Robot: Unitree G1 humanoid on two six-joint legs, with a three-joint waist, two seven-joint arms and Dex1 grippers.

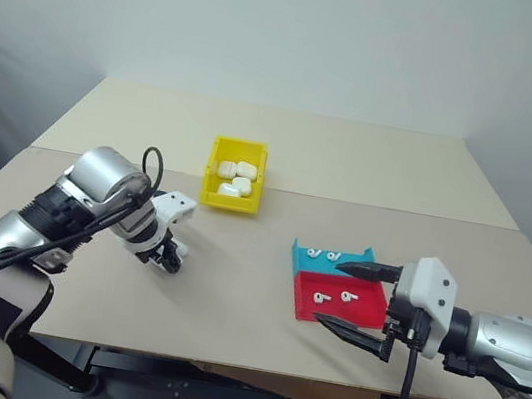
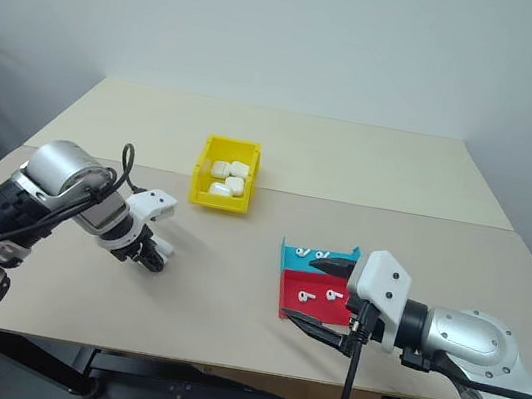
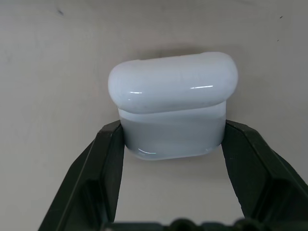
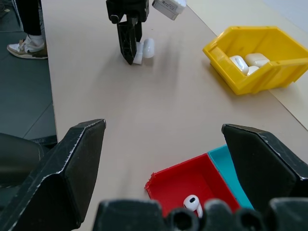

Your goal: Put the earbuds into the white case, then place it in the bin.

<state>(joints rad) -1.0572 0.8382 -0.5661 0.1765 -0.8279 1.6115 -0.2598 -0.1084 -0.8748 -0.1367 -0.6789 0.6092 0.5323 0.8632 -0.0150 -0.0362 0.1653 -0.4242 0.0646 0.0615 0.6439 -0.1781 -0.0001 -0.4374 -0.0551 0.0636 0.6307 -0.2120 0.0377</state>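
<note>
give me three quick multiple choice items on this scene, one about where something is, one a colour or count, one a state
1. Where does the teal tray sit relative to the red tray?
A. directly behind it, touching
B. inside the bin
C. under the left gripper

2. What colour is the bin that holds several white cases?
A. green
B. yellow
C. black

3. What state is the left gripper in?
A. open above the bin
B. shut on nothing
C. shut on the white case

Answers:
1. A: in the left eye view the two trays share an edge, teal on the far side.
2. B: its walls are bright yellow.
3. C: the left wrist view shows both black fingers pressed against the case's lower half on the table.
</note>
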